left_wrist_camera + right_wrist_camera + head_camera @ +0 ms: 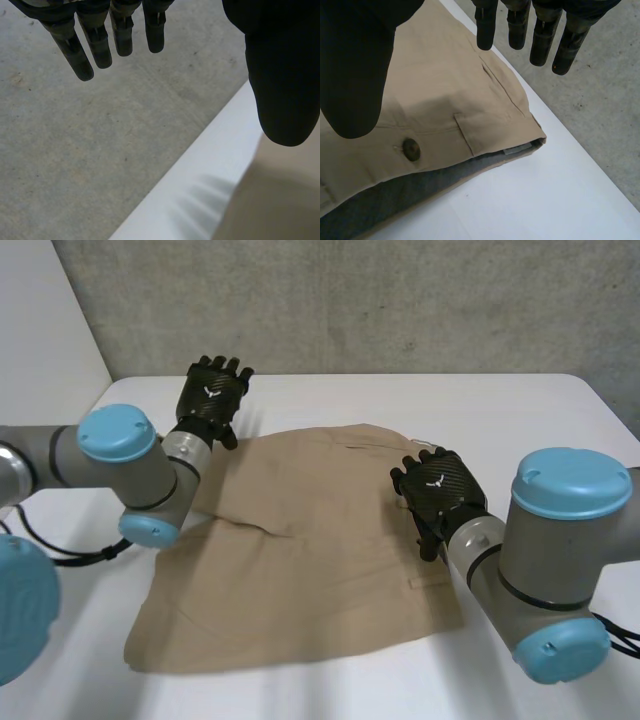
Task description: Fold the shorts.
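Tan shorts (300,560) lie spread flat on the white table (520,410), waistband toward the right. My left hand (212,392) hovers over the shorts' far left corner, fingers (95,42) straight and apart from the thumb, holding nothing. A strip of tan cloth (280,195) shows beneath its thumb. My right hand (440,488) hangs above the waistband at the shorts' right side, open and empty. In the right wrist view the waistband (470,125) with a dark button (411,149), a belt loop and grey lining lies under my right hand's fingers (520,25) and thumb.
The table's far edge (200,165) runs close past my left hand's fingers, with grey concrete wall (75,150) beyond. The same wall (600,120) lies beyond the table edge near the waistband corner. A grey wall (350,300) stands behind the table.
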Robot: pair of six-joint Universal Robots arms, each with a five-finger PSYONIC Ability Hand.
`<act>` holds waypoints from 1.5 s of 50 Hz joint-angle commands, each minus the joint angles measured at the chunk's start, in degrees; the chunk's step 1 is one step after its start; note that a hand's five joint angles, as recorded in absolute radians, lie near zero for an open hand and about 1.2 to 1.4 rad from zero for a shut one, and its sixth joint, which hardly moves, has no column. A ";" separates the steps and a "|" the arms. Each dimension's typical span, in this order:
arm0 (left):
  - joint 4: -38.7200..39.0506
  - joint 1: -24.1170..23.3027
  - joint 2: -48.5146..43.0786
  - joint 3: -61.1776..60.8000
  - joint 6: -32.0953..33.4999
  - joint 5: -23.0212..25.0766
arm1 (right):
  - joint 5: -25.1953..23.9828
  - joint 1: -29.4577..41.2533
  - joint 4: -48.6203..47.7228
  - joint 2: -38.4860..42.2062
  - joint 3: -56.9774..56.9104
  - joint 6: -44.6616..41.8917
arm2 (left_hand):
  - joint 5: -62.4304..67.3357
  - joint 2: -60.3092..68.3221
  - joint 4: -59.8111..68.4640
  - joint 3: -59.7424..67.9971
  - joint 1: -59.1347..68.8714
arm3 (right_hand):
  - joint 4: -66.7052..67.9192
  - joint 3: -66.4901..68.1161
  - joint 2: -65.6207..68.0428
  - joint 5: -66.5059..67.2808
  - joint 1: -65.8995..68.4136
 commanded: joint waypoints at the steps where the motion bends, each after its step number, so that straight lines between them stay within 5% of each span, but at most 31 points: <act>1: -5.12 -0.31 14.64 -16.32 -0.47 -0.29 | -5.20 -0.84 2.28 -4.89 5.40 0.05 | -0.62 -0.72 -0.76 -1.40 -1.31 | -3.24 -2.18 -2.41 -3.90 -1.49; 11: -18.49 -0.22 29.07 -30.13 -9.69 -0.56 | -12.67 -4.97 8.61 -7.62 12.52 -0.30 | 0.39 0.29 0.25 -0.39 -0.30 | 4.23 5.30 5.07 3.57 5.98; 17: -24.29 0.39 36.88 -37.51 -15.40 -0.56 | -14.25 -6.99 7.65 -10.60 17.79 -0.21 | 7.27 7.17 7.13 6.49 6.58 | 23.07 24.13 23.91 22.41 24.82; 32: -26.06 0.74 50.34 -55.53 -17.00 -2.58 | -19.79 -9.71 2.29 -15.70 27.81 -0.47 | 14.68 14.59 14.54 13.90 13.99 | 35.03 36.09 35.87 34.37 36.78; 43: -28.34 2.41 54.83 -60.72 -14.98 -2.49 | -20.32 -11.12 3.69 -22.12 30.71 -0.65 | 15.86 15.77 15.72 15.08 15.18 | 33.51 34.58 34.35 32.86 35.27; 61: -28.96 2.41 55.71 -64.25 -13.31 -2.49 | -20.32 -10.95 2.82 -21.24 31.86 -2.23 | 15.19 15.09 15.05 14.41 14.50 | 31.17 32.24 32.01 30.51 32.92; 70: -28.78 2.42 55.71 -64.25 -13.31 -2.31 | -19.70 -10.42 -2.90 -12.63 28.61 -2.32 | 14.86 14.76 14.72 14.07 14.17 | 32.67 33.73 33.50 32.01 34.42; 75: -28.78 2.41 55.71 -64.42 -13.31 -2.40 | -19.62 -10.33 -3.95 -10.09 26.50 -2.32 | 14.52 14.42 14.38 13.74 13.83 | 44.55 45.62 45.39 43.90 46.31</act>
